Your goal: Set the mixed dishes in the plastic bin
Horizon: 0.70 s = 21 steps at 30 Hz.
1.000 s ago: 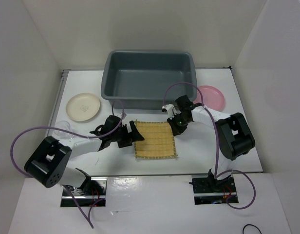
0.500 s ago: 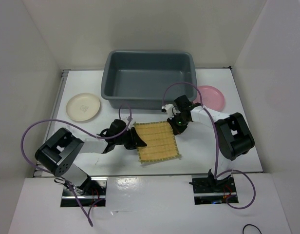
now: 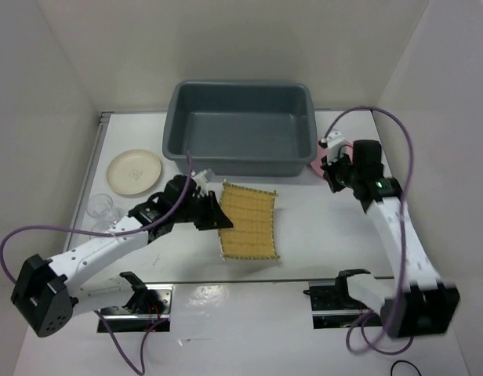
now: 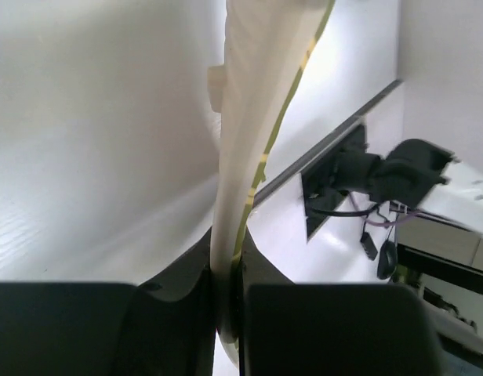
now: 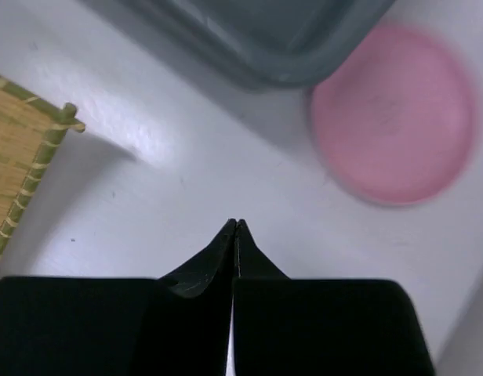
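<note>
The small clear glass (image 3: pixel 101 208) and the cream plate (image 3: pixel 134 171) sit along the left edge of the surface (image 3: pixel 328 235), apart from each other. The left end effector (image 4: pixel 228 270) is clamped on the left edge of the yellow mat (image 3: pixel 249 223), just in front of the near wall of the grey bin (image 3: pixel 241 163). Bare surface lies right of the mat. Over that stretch the right end effector (image 5: pixel 236 225) is closed on nothing, between the mat's corner and the pink plate (image 5: pixel 394 113), which lies just beside the bin's right near corner.

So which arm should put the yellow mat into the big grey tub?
Left, probably. The left gripper is shut on the yellow mat at its edge, right in front of the grey bin. The right gripper is shut on nothing, off to the side near the pink plate, away from the mat.
</note>
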Available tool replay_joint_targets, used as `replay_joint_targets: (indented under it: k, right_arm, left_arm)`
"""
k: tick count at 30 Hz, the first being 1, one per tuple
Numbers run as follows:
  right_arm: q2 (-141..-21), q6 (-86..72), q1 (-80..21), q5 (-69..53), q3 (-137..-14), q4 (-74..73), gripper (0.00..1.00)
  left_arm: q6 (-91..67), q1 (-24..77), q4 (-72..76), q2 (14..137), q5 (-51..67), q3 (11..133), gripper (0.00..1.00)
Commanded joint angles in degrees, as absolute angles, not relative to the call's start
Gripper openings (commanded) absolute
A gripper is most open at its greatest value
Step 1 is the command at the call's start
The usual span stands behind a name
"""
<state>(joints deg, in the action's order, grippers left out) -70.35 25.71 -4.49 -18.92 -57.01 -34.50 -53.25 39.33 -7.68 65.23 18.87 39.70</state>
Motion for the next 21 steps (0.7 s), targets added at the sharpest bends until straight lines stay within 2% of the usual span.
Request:
replay_joint_targets:
  k: [1,4,6,7,8,9,11,12,14,15,18,19,21]
  right_arm:
    - [-51.6,28.4,-7.0,-12.3,-57.1,-38.8,0.00]
    - [-48.4,27.5,-1.4,-10.5,-56.3,-42.3,0.00]
    - [-41.7,27.3,4.4,-11.6,-55.8,-40.8,0.00]
    - [-35.4,27.3,5.8,-12.9,-54.9,-38.5,0.06]
    - [-31.5,26.7,7.1,-13.7,-51.5,-36.3,0.17]
    - [-27.5,26.0,10.0,-14.2,-49.1,-34.1,0.18]
    - [-16.0,26.8,11.2,-13.6,-42.4,-30.3,0.18]
    - [-13.1,26.8,11.9,-13.6,-42.4,-30.3,0.14]
    - [-8.6,28.5,14.1,-15.4,-42.4,-33.7,0.08]
    - [-5.3,31.4,17.1,-19.6,-42.4,-35.1,0.07]
    - [-4.4,32.4,18.7,-21.1,-42.9,-35.9,0.05]
    - [-4.4,32.4,18.7,-21.1,-42.9,-35.9,0.05]
    - [-4.4,31.9,18.7,-21.1,-42.9,-35.9,0.05]
  left_arm:
    - [-47.2,35.9,-16.4,61.8,20.7,50.9,0.00]
    - [-44.7,31.6,-21.3,67.6,29.0,64.0,0.00]
    - [-44.0,29.2,-23.2,72.0,32.1,70.6,0.00]
    - [-42.6,28.2,-24.0,73.8,32.1,78.1,0.00]
    - [-41.7,27.3,-26.6,75.9,32.1,82.6,0.00]
    - [-40.7,24.7,-28.2,81.7,33.6,87.4,0.00]
    - [-38.6,22.3,-31.5,88.6,36.1,97.3,0.00]
    - [-38.6,20.4,-32.8,95.9,38.0,107.2,0.00]
    - [-37.7,19.3,-36.9,103.8,38.8,117.5,0.00]
    - [-36.8,18.7,-39.3,112.3,38.8,129.3,0.00]
    - [-37.2,17.3,-48.6,130.6,39.3,150.1,0.00]
    - [-38.7,16.2,-49.9,135.0,42.0,163.9,0.00]
    - [-45.7,15.5,-49.4,147.4,45.0,175.8,0.00]
